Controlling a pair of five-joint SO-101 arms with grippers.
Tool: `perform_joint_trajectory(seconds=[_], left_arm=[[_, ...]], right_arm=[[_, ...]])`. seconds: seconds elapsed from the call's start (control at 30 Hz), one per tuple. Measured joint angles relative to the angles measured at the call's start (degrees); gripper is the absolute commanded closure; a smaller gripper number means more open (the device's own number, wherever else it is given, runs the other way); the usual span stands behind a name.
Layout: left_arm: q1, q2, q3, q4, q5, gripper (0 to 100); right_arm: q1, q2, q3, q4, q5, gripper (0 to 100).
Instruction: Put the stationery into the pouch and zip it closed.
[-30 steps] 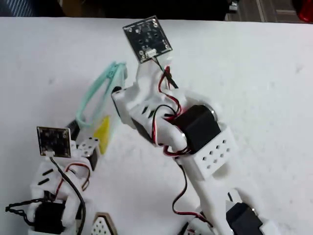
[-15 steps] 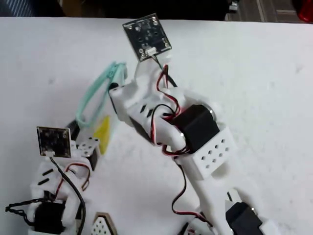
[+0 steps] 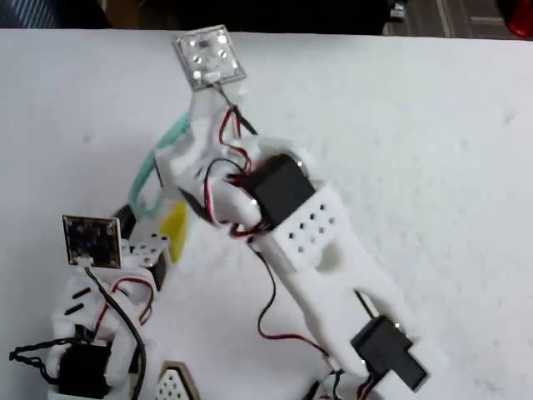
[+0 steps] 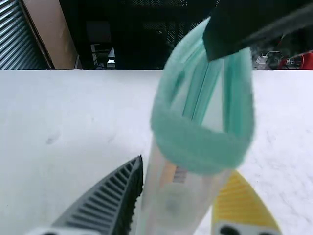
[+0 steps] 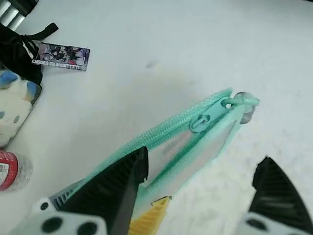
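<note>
1. The left gripper (image 4: pixel 186 169) is sitting at the near left of the white worktop (image 3: pixel 416 125). Its fingers (image 4: pixel 110 200), one grey and ridged, the other yellow, are pressing in from both sides on the near end of a clear plastic pouch with a mint-green zip edge (image 4: pixel 195 142) and holding it.
2. The pouch is stretching away from the left gripper across the worktop, and in the high view it is lying partly under the right arm.
3. The two mint tapes are bowing apart into a loop, so the mouth is gaping. The zip slider (image 5: pixel 200 122) is sitting at the far end, beside a small ring.
4. Something orange and a striped label are showing through the clear wall near the left fingers; what they belong to cannot be told.
5. The right gripper (image 5: pixel 204 156) is hanging over the far end of the pouch. Its black fingers (image 5: pixel 117 191) are spreading wide, one on each side of the zip edge; whether either is touching it cannot be told.
6. A black strap with a printed card tag (image 5: pixel 61 56) and a red-labelled bottle (image 5: pixel 10 171) are lying well apart from the pouch.
</note>
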Motion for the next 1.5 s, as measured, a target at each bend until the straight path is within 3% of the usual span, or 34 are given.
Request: perform_joint_trajectory(seconds=[0.13, 0.3, 0.53, 1.1, 1.4, 1.5], left_arm=[[0.00, 0.00, 0.00, 0.00, 0.00, 77], [0.00, 0.00, 0.00, 0.00, 0.00, 77], [-0.35, 0.00, 0.00, 0.00, 0.00, 77], [0.00, 0.00, 0.00, 0.00, 0.00, 77], [-0.09, 0.00, 0.00, 0.00, 0.00, 77], [0.09, 0.00, 0.00, 0.00, 0.00, 77]], right_arm=[[-0.26, 0.53, -9.14, 2.73, -0.62, 66.2], [-1.58, 5.80, -11.16, 4.66, -2.02, 57.3], [-4.66, 9.93, -11.43, 5.54, -6.07, 57.3], [-5.36, 9.49, -17.41, 7.03, -6.15, 57.3], [-6.15, 16.09, -17.41, 7.56, -6.07, 57.4], [-6.15, 16.35, -17.49, 9.49, -3.08, 60.4]])
